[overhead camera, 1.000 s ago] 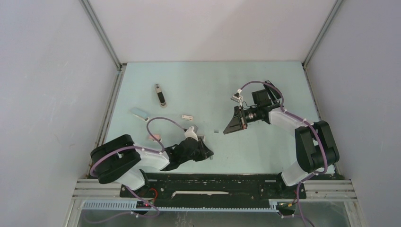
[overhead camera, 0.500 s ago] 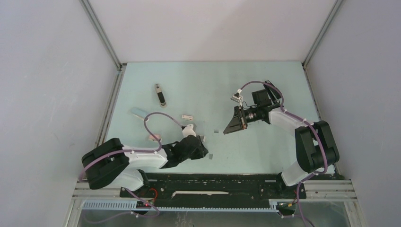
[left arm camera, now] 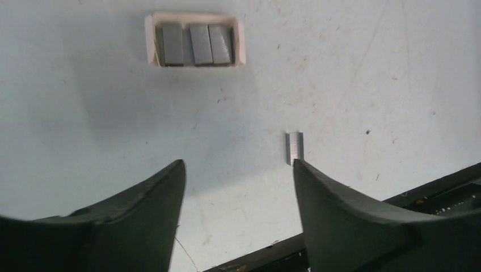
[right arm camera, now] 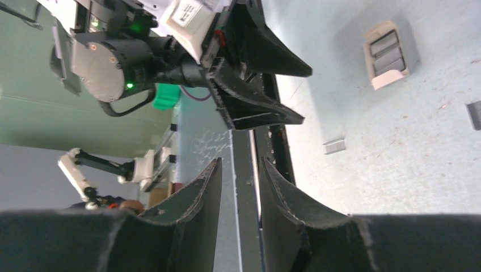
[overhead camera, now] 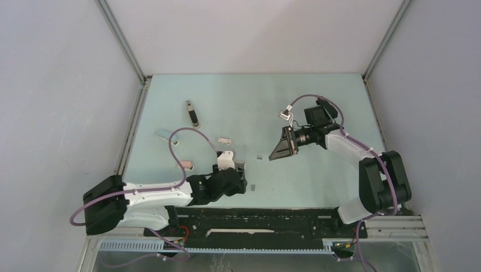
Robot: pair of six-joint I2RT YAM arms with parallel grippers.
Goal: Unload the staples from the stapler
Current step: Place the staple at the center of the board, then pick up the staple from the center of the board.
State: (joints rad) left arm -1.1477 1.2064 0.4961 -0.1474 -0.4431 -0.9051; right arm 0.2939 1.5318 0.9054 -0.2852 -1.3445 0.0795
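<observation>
Well back on the left side of the pale blue table [overhead camera: 266,96] lies the stapler [overhead camera: 193,113]. It is flat on the surface with its length running roughly away from the arms, and it is well apart from both grippers.

One loose staple strip [left arm camera: 294,148], short and grey, lies near the front edge. It is just beside one fingertip [left arm camera: 309,178] of the left gripper [left arm camera: 238,167], outside the gap and not gripped. A second strip [overhead camera: 259,157] lies nearer the middle of the table, between the two grippers. Ahead of the left gripper sits a small cream box [left arm camera: 194,47], open on top, with three grey staple blocks side by side inside.

The left gripper is low over the table close to the black rail [left arm camera: 431,190], its fingers spread wide with only bare table between them. The right gripper [right arm camera: 241,164] hangs right of centre and is turned toward the left one. Its fingers stand a narrow gap apart and grasp nothing.
</observation>
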